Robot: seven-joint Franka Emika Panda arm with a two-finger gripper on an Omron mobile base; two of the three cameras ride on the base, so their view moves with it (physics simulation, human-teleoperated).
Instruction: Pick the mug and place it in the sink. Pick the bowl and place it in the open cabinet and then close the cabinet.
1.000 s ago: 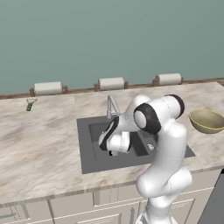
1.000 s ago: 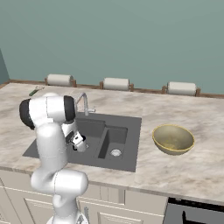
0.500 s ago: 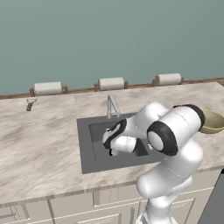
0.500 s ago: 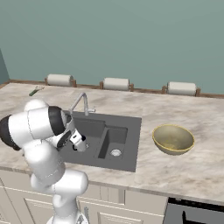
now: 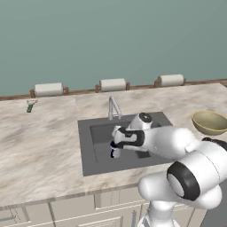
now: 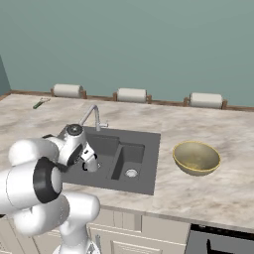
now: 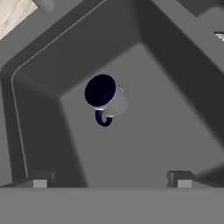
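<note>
The white mug with the dark navy inside [image 7: 103, 96] stands upright on the floor of the large basin of the grey sink [image 7: 166, 131], handle toward the hand camera. My gripper [image 7: 110, 181] hangs open above it, apart from it, with nothing between the fingertips. From the base views the gripper [image 5: 114, 148] [image 6: 91, 161] sits low over the left basin of the sink [image 5: 95, 162] [image 6: 146, 149]. The olive-tan bowl [image 5: 210, 122] [image 6: 196, 158] rests on the counter to the right of the sink. The cabinet shows below the counter.
A chrome faucet [image 5: 113, 106] [image 6: 94, 115] rises behind the sink. Three paper towel rolls [image 5: 112, 84] line the back wall. A small green-handled tool [image 5: 30, 106] lies at the far left of the marble counter. A black oven top [image 6: 218, 243] shows at lower right.
The arm's elbow and shoulder have swung down and toward the counter's front. The hand has stayed over the left basin and the jaws have stayed open.
</note>
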